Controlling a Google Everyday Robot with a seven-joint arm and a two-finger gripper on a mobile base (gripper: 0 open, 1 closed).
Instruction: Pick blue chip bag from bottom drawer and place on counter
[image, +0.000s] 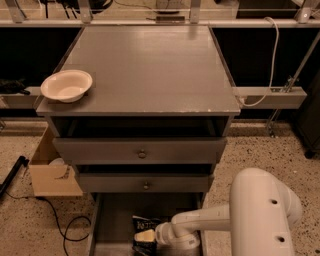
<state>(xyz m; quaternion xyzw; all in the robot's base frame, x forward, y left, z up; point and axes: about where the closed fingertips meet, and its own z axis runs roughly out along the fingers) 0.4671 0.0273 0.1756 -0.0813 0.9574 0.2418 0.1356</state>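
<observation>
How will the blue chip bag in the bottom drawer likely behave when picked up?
The blue chip bag looks crinkled, so it probably flexes and sags when lifted. Being small, it is likely light. The gripper is right beside it in the bottom drawer, whose flat floor may let it slide if nudged.

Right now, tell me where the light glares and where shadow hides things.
Camera view: pale sheen on the counter toward its far edge, bowl brightly lit; the bottom drawer sits in shadow, dimming the blue chip bag and the gripper, which is down in that drawer at the bag.
</observation>
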